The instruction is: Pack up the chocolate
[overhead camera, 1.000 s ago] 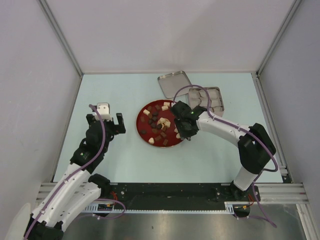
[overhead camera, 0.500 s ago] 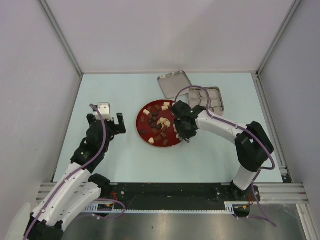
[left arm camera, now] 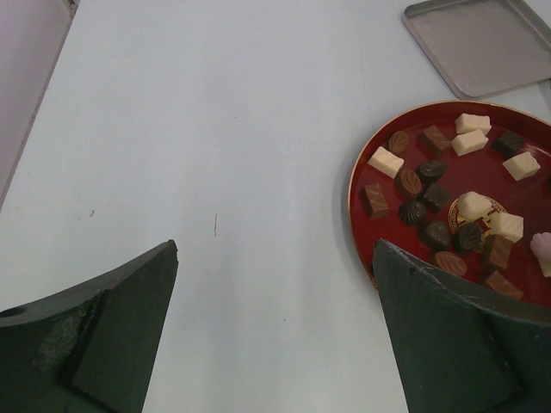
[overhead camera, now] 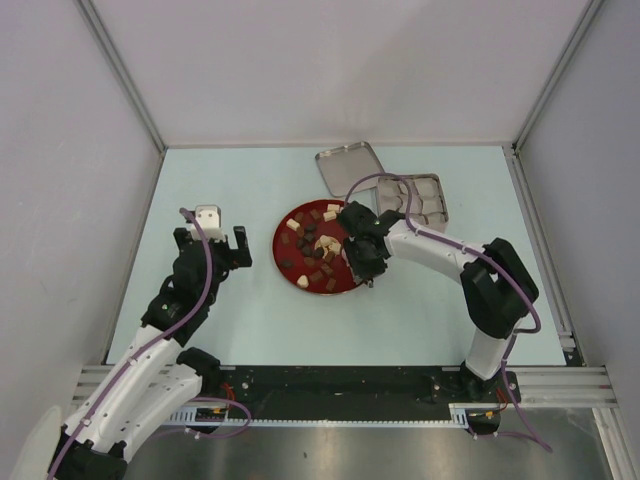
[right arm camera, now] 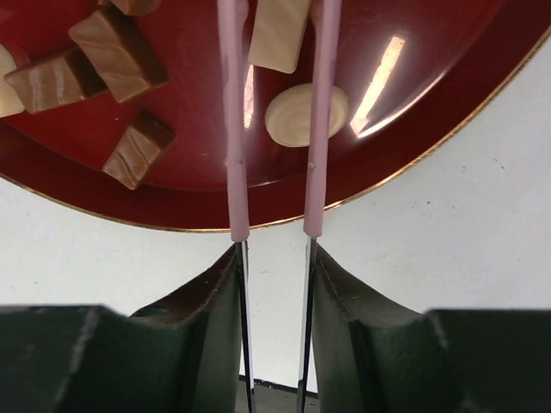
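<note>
Your right gripper [overhead camera: 362,255] is clamped on the pink tongs [right arm camera: 234,129]. Their 2 arms reach in over the right rim of the red plate [overhead camera: 279,247], but the tips leave the wrist view, so you cannot tell whether they pinch anything. The chocolate [overhead camera: 315,250] lies scattered across the plate, with 1 cream oval [right arm camera: 306,114] between the tong arms, just inside the rim. Your left gripper [overhead camera: 212,245] hangs with jaws wide apart over bare table [overhead camera: 240,190], well left of the plate's edge. The compartment tin [overhead camera: 425,200] and its lid [overhead camera: 348,165] sit just beyond the plate.
</note>
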Available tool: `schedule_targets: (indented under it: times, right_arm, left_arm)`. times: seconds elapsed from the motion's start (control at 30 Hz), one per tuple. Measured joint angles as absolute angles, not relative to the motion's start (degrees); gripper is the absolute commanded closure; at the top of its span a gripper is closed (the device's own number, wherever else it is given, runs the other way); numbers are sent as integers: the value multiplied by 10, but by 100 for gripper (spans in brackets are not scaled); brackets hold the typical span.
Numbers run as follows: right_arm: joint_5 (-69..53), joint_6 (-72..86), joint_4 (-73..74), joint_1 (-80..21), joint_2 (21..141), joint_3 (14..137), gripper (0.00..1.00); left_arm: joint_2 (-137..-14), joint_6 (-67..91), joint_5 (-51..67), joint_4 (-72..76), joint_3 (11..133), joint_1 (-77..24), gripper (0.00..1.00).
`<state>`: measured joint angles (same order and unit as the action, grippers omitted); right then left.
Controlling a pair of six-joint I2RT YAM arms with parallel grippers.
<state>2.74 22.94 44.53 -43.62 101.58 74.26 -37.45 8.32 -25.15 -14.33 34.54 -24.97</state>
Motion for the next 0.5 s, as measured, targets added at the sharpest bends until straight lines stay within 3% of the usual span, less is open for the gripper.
schedule_targets:
  times: [0.23,0.5]
  right_arm:
    - [39,224,460,-450,1026,766,85]
    - [57,198,467,-450,1025,775,92]
  left_arm:
    - [-374,83,-251,-143,345,-250,0]
    - [-369,83,-252,-143,345,-250,0]
